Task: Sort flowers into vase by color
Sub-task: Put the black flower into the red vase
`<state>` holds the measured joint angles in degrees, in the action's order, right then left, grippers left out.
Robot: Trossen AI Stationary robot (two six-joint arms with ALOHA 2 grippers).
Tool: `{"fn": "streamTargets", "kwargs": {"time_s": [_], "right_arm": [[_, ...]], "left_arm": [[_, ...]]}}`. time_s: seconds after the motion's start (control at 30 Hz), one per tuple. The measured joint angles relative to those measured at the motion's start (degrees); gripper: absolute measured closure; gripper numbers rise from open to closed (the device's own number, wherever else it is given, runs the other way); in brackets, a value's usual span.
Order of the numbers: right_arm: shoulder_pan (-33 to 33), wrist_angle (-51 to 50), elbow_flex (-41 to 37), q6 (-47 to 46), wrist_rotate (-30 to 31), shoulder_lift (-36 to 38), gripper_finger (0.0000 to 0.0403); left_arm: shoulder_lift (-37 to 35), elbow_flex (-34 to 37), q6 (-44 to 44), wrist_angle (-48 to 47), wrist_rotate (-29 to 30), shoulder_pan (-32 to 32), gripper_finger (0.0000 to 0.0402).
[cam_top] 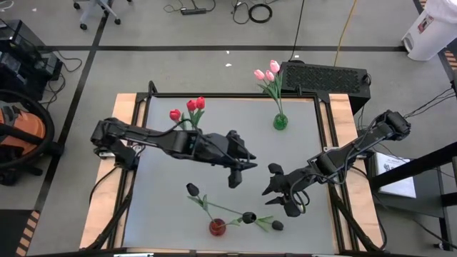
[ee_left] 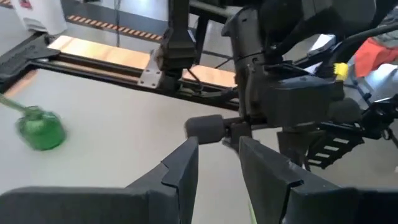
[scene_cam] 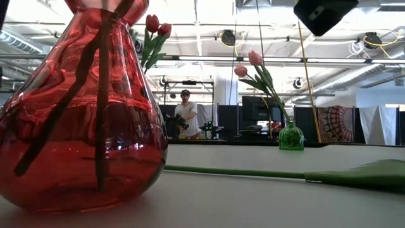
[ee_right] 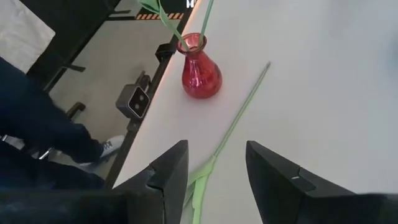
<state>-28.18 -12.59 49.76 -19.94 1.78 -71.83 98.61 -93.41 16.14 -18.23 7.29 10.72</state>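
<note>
Red tulips (cam_top: pixel 191 107) and pink tulips (cam_top: pixel 267 74) stand sorted, two black tulips (cam_top: pixel 193 189) sit in the red vase (cam_top: pixel 217 227), one black tulip (cam_top: pixel 276 225) remains on the desk (cam_top: pixel 300 153); both end effectors, left (cam_top: pixel 233 178) and right (cam_top: pixel 275 187), hover empty, fingers parted narrowly.

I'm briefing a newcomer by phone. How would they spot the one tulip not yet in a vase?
Start at the red vase by the table's near edge. Lying flat beside it is a black tulip, its green stem along the tabletop; every other flower stands upright in a vase.
</note>
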Motion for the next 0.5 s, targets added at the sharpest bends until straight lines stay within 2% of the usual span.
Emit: {"fn": "streamTargets", "kwargs": {"time_s": [0.5], "right_arm": [[0.0, -2.6, 0.0, -2.6, -0.6, 0.4, 0.0250]], "left_arm": [[5.0, 0.0, -1.7, -2.1, -6.7, -1.5, 0.0278]]}}
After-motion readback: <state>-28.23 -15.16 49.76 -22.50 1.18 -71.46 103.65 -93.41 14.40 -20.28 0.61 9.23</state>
